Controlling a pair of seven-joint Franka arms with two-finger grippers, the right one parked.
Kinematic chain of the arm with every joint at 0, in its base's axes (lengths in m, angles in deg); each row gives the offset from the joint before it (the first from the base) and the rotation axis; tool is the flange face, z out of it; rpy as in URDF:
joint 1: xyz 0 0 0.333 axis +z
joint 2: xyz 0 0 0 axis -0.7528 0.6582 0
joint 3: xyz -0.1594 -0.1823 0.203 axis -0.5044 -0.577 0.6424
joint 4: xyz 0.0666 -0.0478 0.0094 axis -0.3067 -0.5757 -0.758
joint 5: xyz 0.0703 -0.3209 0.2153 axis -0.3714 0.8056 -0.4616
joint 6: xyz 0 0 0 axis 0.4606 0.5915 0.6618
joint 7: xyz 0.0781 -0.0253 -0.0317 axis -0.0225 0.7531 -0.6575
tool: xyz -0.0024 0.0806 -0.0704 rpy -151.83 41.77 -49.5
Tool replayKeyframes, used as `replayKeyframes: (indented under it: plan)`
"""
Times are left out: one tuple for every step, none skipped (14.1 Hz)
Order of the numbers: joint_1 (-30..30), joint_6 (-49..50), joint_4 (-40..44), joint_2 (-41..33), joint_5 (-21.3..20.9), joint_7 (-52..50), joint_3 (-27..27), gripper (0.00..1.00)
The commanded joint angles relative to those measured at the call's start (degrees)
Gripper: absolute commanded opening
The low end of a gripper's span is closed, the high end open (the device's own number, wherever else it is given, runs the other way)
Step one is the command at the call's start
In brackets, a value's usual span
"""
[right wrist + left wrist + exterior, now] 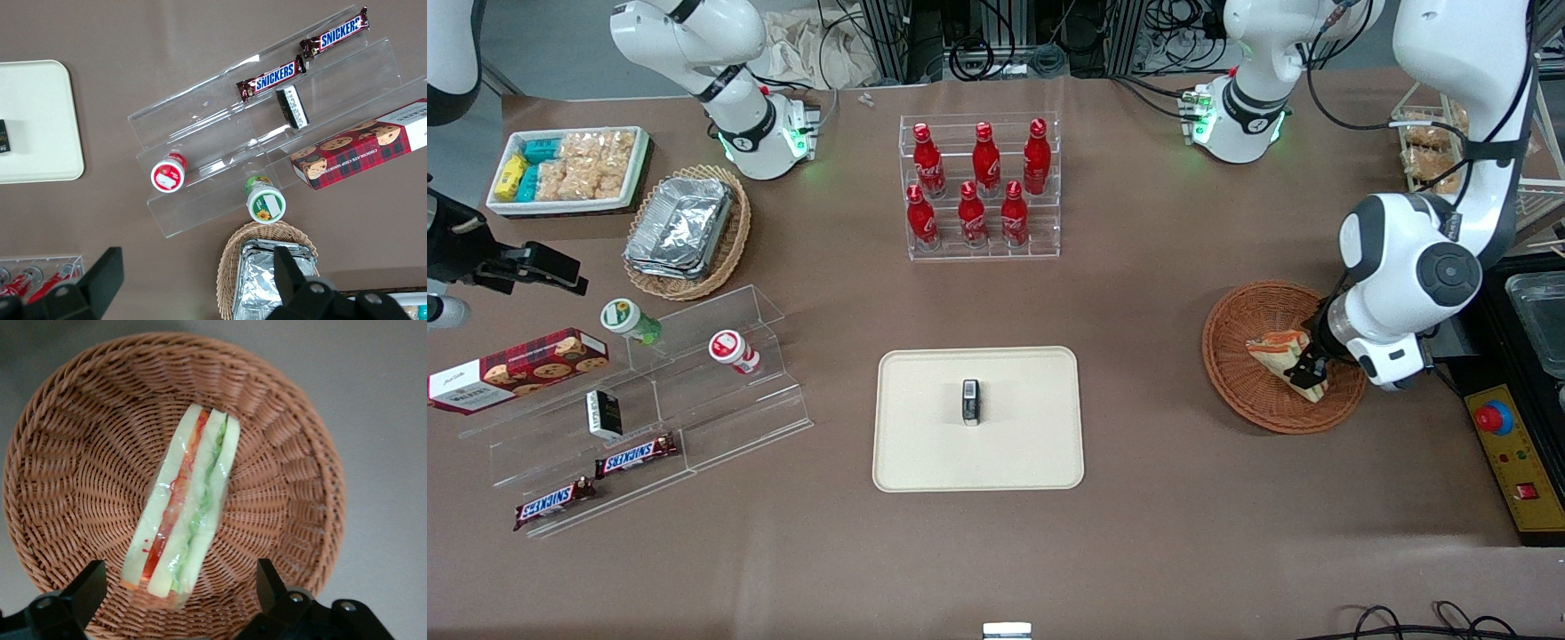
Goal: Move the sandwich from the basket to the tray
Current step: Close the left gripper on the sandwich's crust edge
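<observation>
Front overview of table (1138, 293); wrist close-up above basket (293, 453), shared by both.

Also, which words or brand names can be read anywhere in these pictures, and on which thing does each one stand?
"SNICKERS": on each of two brown chocolate bars on the clear acrylic step shelf.
Red tartan cookie box: no readable words.
Red bottles: white script, not readable.
The left gripper, open over the wrapped triangular sandwich in the reddish-brown wicker basket, shows no text.
</observation>
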Motion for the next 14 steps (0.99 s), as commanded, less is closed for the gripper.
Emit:
replayKeyframes:
  plan:
    - [-0.02, -3.40, -2.81, -0.33, -0.70, -2.34, -0.03, 1.00]
    - [-0.02, -3.57, -2.90, 0.19, -0.70, -2.34, -0.03, 1.00]
    - [-0.02, -4.88, -2.81, 0.98, -0.70, -2.34, -0.03, 1.00]
    - [-0.02, -6.55, -2.81, 1.95, -0.70, -2.34, -0.03, 1.00]
    - [-0.02, -7.69, -2.73, 2.74, -0.70, -2.34, -0.03, 1.00]
    - [-0.02, -8.75, -2.64, 3.53, -0.70, -2.34, -0.03, 1.00]
    - [-0.02, -9.72, -2.38, 4.49, -0.70, -2.34, -0.03, 1.00]
    - [-0.02, -10.68, -2.46, 5.11, -0.70, -2.25, 0.06, 1.00]
    - [-0.02, -10.78, -2.46, 5.38, -0.70, -2.25, 0.06, 0.99]
    - [-0.02, -10.78, -2.37, 5.38, -0.70, -1.99, 0.06, 0.82]
    - [-0.02, -10.70, -2.37, 5.38, -0.79, -1.81, 0.06, 0.38]
    - [-0.02, -10.69, -2.37, 5.30, -0.79, -1.98, 0.06, 0.23]
    - [-0.02, -10.52, -2.20, 5.12, -0.79, -1.98, 0.06, 0.05]
    - [-0.02, -10.00, -1.85, 5.03, -0.79, -2.07, 0.06, 0.00]
